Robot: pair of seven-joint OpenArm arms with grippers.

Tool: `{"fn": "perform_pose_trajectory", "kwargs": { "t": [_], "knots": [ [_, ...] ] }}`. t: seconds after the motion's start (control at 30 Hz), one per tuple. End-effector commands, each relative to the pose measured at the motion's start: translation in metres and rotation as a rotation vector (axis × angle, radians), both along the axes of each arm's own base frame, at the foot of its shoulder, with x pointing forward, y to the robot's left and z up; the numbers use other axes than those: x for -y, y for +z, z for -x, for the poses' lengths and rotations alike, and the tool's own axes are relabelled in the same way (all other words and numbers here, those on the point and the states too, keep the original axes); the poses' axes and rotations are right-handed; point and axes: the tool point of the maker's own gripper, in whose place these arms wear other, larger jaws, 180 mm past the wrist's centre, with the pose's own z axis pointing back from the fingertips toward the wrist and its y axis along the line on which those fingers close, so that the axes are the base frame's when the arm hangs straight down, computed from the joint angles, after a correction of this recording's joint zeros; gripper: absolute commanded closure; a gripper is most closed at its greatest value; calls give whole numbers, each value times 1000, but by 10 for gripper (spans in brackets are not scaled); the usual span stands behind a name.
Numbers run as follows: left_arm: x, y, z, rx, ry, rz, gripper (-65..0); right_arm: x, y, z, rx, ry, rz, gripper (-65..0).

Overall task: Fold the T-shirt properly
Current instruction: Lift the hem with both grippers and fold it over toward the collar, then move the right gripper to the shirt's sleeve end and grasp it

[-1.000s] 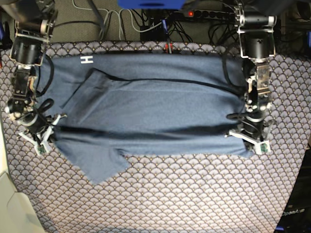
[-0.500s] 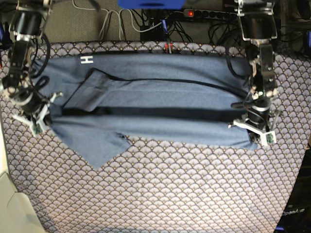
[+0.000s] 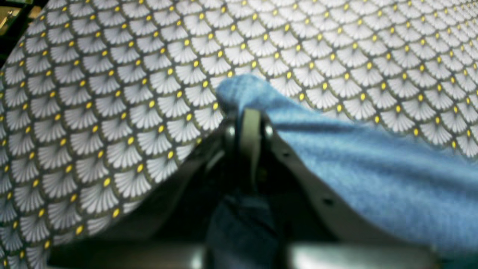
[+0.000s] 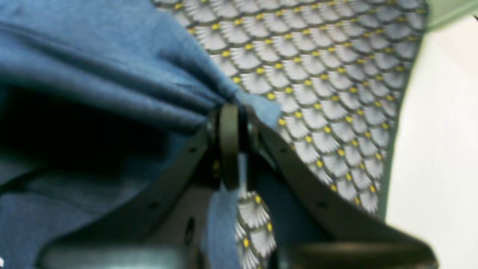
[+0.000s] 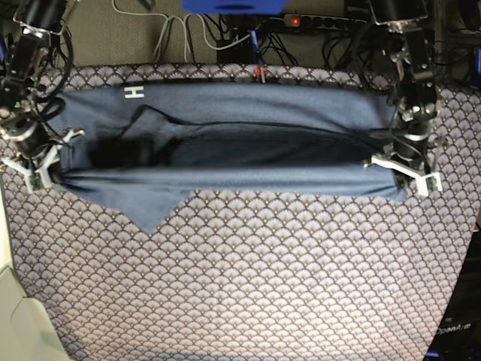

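The slate-blue T-shirt (image 5: 225, 113) lies across the far half of the table, its near edge lifted and drawn back over itself. A white letter shows near its far left corner. My left gripper (image 5: 406, 171) is shut on the T-shirt's right-hand near corner; in the left wrist view the blue T-shirt (image 3: 354, 168) bunches at the closed gripper (image 3: 251, 112). My right gripper (image 5: 39, 171) is shut on the left-hand near corner, and the right wrist view shows T-shirt folds (image 4: 112, 74) pinched at the gripper (image 4: 231, 112). A sleeve (image 5: 154, 210) hangs toward me as a point.
The scallop-patterned tablecloth (image 5: 263, 286) covers the whole table. Cables and a power strip (image 5: 331, 21) lie beyond the far edge. A pale surface (image 5: 19, 331) borders the near left corner, also visible as the pale surface (image 4: 440, 130) in the right wrist view.
Both grippers have moved away from me toward the far edge, carrying the shirt's near edge with them. The folded band has narrowed and the sleeve point has drawn back.
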Motion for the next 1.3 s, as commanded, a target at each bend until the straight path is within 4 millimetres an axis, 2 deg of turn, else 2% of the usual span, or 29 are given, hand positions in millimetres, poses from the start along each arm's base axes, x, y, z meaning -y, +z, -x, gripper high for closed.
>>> {"fn": "perform_pose_trajectory", "kwargs": {
  "t": [0.0,0.33,0.53,0.77,0.83,0.9,0.97,1.03,1.17,1.27],
  "knots": [
    [-10,12,-1,35,18,-37,-3,11,7,3,7,-17,38,0],
    [-13,-13,31,-51,16,-49,-3,7,-22,39,-82,-22,18,0],
    [-30,-12,39,-56,57,-60,-3,2,-30,47,-109,-21,8,0],
    [-31,-16,39,-68,60,-59,-7,-1,-38,52,-141,-33,1,0],
    [-29,-17,39,-70,56,-54,-45,1,-42,56,-175,-43,11,0],
    [-29,-17,40,-72,56,-54,-124,4,-44,58,-198,-51,20,-3],
    [-28,-18,41,-75,56,-52,-223,6,-45,60,-213,-56,28,-53],
    [-28,-19,42,-78,56,-52,-291,10,-43,61,-217,-54,40,-124],
    [-28,-20,42,-79,57,-52,-303,12,-40,60,-206,-54,44,-252],
    [-28,-20,42,-79,57,-50,-303,11,-26,56,-176,-42,72,-265]
  ]
}}
